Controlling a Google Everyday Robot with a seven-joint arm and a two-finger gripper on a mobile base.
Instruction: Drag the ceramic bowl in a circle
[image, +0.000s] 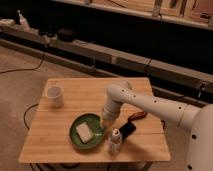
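Arm: mine, one, white, jointed, entering from the lower right corner of the camera view. Upper segment: thick and rounded, filling the right edge. Forearm: runs leftward and slightly up from there. Elbow/wrist joint: rounded, bent sharply so the last link points downward. Gripper (104, 121): at the low end of that link, pointing down, left of my forearm and below the bend.
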